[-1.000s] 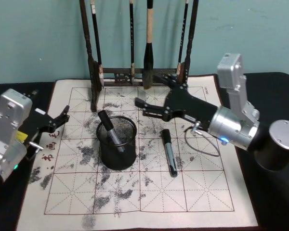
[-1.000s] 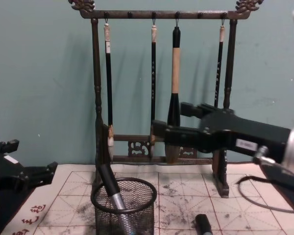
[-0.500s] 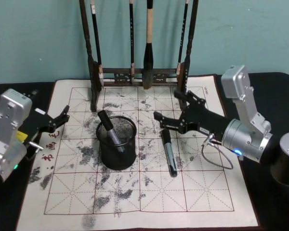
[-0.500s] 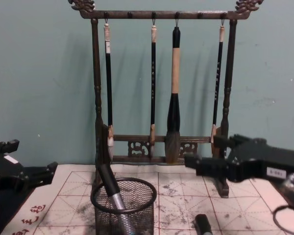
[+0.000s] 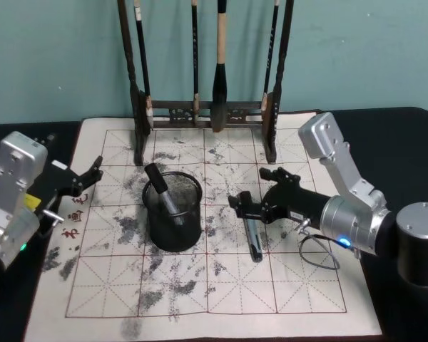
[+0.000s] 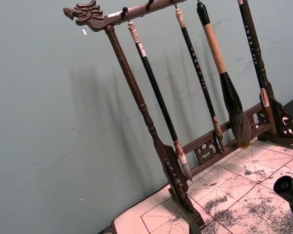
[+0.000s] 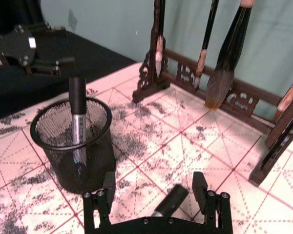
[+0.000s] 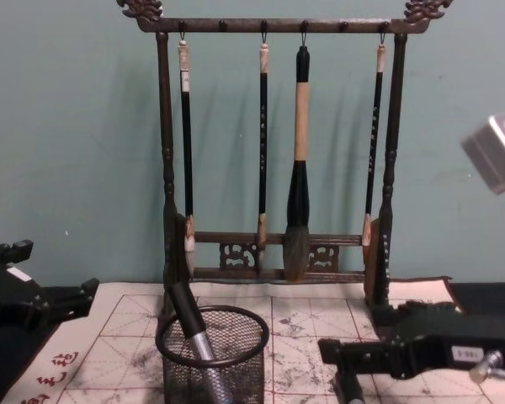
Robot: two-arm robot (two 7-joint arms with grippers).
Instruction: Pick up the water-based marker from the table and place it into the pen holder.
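Note:
A black and silver water-based marker (image 5: 252,231) lies on the white gridded mat of the table (image 5: 285,285), right of the pen holder (image 5: 172,212). My right gripper (image 5: 248,189) is open and low over the mat, one finger on each side of the marker's capped far end (image 7: 169,200) without closing on it. The black mesh pen holder (image 7: 73,146) stands upright with another marker (image 7: 77,102) leaning inside it. My left gripper (image 5: 93,174) rests open at the mat's left edge, holding nothing.
A tall dark wooden brush rack (image 5: 207,110) with several hanging brushes stands along the far edge of the mat, behind the holder and my right gripper. A grey cable (image 5: 317,253) loops under my right wrist. The mat's near half is smudged with grey ink marks.
My right gripper has drawn back from the brush rack and come down until it straddles the marker's cap end. The left arm, the holder and the marker have not moved.

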